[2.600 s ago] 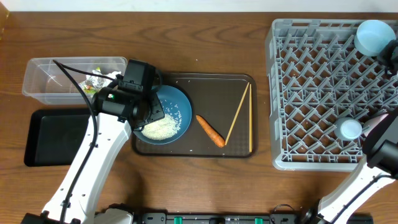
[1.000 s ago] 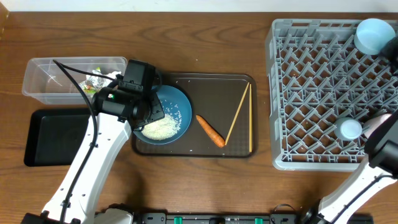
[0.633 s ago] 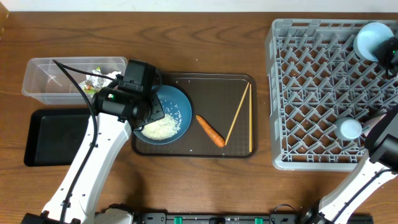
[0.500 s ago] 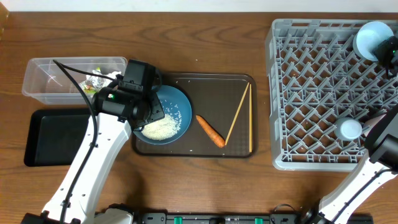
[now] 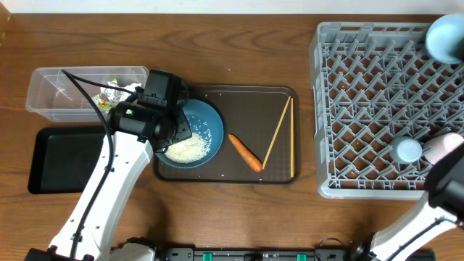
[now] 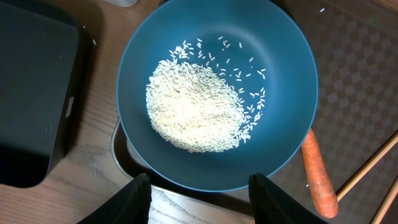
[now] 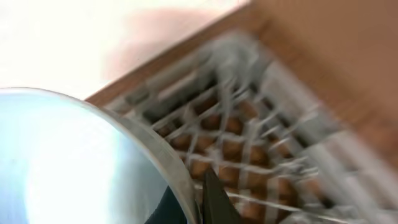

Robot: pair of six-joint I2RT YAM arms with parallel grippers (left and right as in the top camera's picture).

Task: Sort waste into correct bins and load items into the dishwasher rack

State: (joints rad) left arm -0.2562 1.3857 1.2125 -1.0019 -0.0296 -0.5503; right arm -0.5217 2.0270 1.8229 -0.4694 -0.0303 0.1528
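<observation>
The right gripper (image 7: 196, 200) clamps a pale blue bowl (image 5: 444, 32) at the grey pegged plastic rack (image 5: 362, 109); the left gripper (image 6: 200, 186), half-open and empty, hovers over a dark blue round plate (image 6: 280, 68) of white rice (image 6: 193, 112), with the orange carrot (image 5: 245, 152) and 2 wooden chopsticks (image 5: 279, 134) unsorted.

Tub (image 5: 51, 98): far left on my tabletop (image 5: 239, 43), with scraps (image 5: 109, 90) inside.
Black tray (image 5: 61, 159): just in front of the tub.
Brown tray (image 5: 246, 101): centre.
Plate (image 5: 210, 123): on the brown tray's left end, with rice (image 5: 187, 150) heaped on it.
Left arm (image 5: 109, 196): I see its wrist covering the plate's left rim.
Carrot (image 5: 245, 152): lies slantwise just right of the plate.
Chopsticks (image 5: 277, 134): right of the carrot, meeting at their far ends.
Rack (image 5: 362, 109): right side.
Bowl (image 5: 444, 36): at the rack's far right corner, cut by the frame.
Cups: blue cup (image 5: 408, 150) and pink cup (image 5: 444, 146) side by side in the rack.
</observation>
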